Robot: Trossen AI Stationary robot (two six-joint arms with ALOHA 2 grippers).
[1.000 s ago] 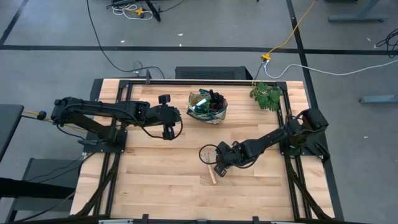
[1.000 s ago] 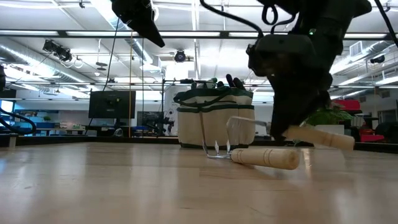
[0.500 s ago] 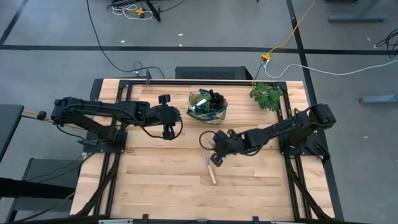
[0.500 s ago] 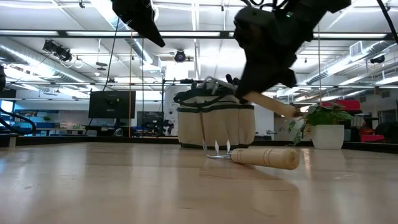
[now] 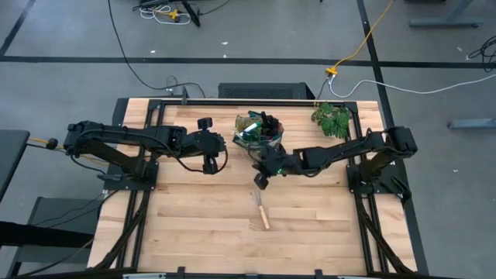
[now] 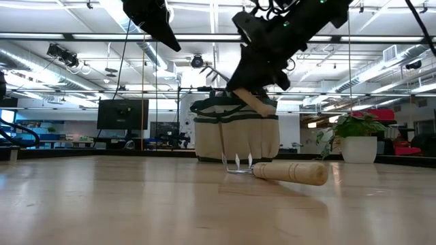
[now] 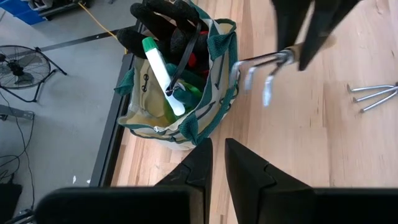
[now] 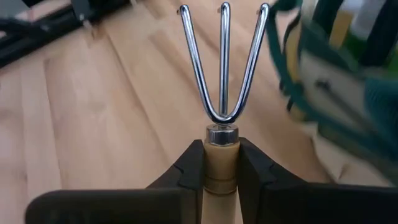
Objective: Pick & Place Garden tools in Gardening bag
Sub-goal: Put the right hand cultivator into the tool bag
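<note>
a: what did the room look like from my desk? grey floor with cables round a wooden table (image 5: 201, 217), ceiling lights and a monitor far behind in the low view.

b: and the bag?

a: the bag (image 5: 260, 133) stood at the table's far edge, middle, with the gloves (image 7: 163, 14) and the spray bottle (image 7: 163, 74) poking out of its top. a plant (image 5: 333, 118) sat at the far right corner.

b: where was your right gripper?

a: my right gripper (image 5: 265, 166) hung just beside the bag, on its near side, above the table. its fingers (image 8: 189, 165) were clamped on the wooden handle of one rake (image 8: 222, 93), prongs pointing ahead, next to the bag's rim.

b: the other rake?

a: the second rake (image 5: 261, 211) lay flat on the wood, nearer me than the gripper and apart from it.

b: left arm?

a: my left gripper (image 5: 209, 151) waited in the air left of the bag, fingers (image 7: 245, 171) nearly together, a thin gap between them, nothing in it.
</note>
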